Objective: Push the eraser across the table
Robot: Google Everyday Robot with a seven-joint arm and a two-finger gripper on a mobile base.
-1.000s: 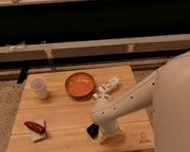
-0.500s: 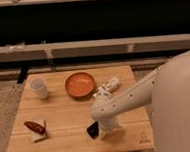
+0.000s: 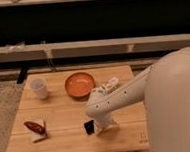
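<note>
The eraser (image 3: 89, 126), a small black block, lies on the light wooden table (image 3: 59, 144) near the front middle. My gripper (image 3: 104, 126) is down at the tabletop just right of the eraser, touching it or nearly so. The white arm (image 3: 125, 93) reaches in from the right and hides most of the gripper.
An orange bowl (image 3: 79, 84) sits at the back middle and a white cup (image 3: 39, 88) at the back left. A dark red item on a white square (image 3: 36, 129) lies at the front left. A small white object (image 3: 111, 84) lies right of the bowl. A logo (image 3: 142, 136) marks the front right corner.
The gripper and the eraser have shifted slightly to the left and a little away from the front edge.
</note>
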